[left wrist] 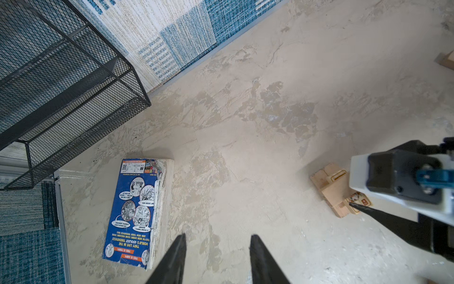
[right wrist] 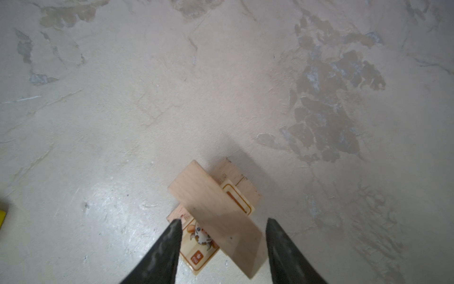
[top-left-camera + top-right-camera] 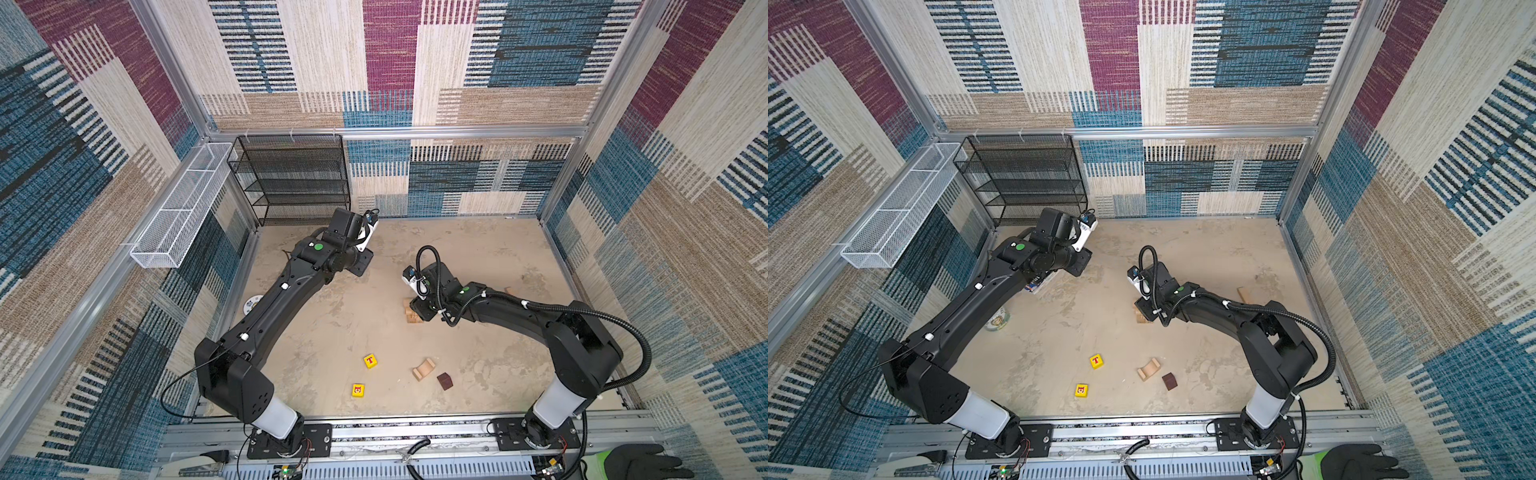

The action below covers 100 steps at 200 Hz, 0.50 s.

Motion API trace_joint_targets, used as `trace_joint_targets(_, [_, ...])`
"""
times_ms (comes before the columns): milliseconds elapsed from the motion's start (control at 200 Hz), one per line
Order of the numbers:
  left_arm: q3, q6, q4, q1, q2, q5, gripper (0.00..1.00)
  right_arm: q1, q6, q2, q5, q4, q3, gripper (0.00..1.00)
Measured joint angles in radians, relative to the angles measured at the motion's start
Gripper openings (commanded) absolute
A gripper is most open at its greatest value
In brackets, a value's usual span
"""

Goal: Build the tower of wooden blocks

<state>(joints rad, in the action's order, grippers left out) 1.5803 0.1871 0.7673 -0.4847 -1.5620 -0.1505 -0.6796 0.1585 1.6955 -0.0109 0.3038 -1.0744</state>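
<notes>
In both top views the tower [image 3: 410, 314] is standing mid-desk, half hidden under the right arm [image 3: 498, 305]. Loose pieces are waiting nearer the front: the yellow T cube [image 3: 370, 360], a second yellow cube [image 3: 358, 390], the arch [image 3: 424, 369] and the brown cube [image 3: 444, 380]. A spare bar [image 3: 1245, 295] is lying behind the arm. Nothing is blocking the way to them.

In the left wrist view the left gripper [image 1: 217, 236] is hanging open and empty over bare desk [image 1: 245, 172], beside a blue book [image 1: 137, 214] and a wire shelf [image 1: 61, 98], well apart from the tower.

In the right wrist view the right gripper [image 2: 224, 224] is standing open astride the top bar [image 2: 213, 214], which is lying crosswise and seems to be overhanging. A finger clipping it on lifting away is likely to swivel or tip it.
</notes>
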Motion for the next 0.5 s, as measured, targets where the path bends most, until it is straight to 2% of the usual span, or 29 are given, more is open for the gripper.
trace_joint_targets(501, [0.0,0.001,0.0,0.0,-0.003,0.008,0.46,-0.001,0.003,0.018,-0.047,0.0,-0.018,0.58])
